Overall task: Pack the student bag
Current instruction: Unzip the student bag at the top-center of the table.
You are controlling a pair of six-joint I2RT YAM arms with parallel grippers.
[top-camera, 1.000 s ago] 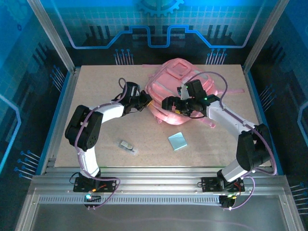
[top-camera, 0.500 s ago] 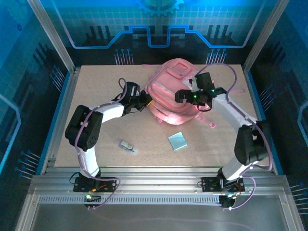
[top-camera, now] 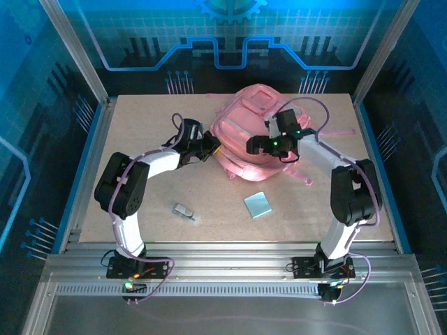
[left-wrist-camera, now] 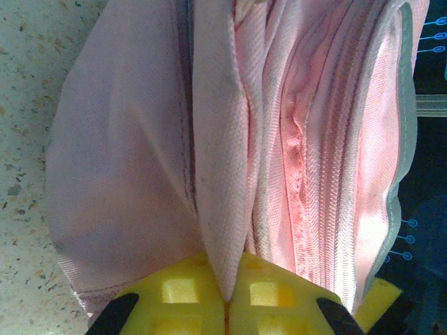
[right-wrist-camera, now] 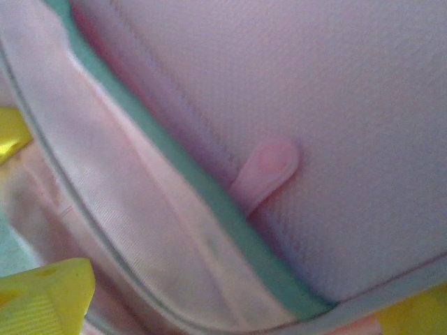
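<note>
Your left gripper [left-wrist-camera: 227, 300] pinches the student bag [left-wrist-camera: 140, 174]; zip pull [right-wrist-camera: 269, 167] lies at 12 o'clock from your wide-open right gripper [right-wrist-camera: 230, 305].

Left gripper [top-camera: 214, 146] at student bag [top-camera: 241, 122] left edge, right gripper [top-camera: 253, 146] above it.

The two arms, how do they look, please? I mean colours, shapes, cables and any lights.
The left arm and the right arm look alike: white tube-like links between bulky black joints, with a thin lilac cable looping along each. A small green light glows near the right wrist. In the wrist views the jaws are bright yellow plastic, with square recesses on the left pair.
</note>
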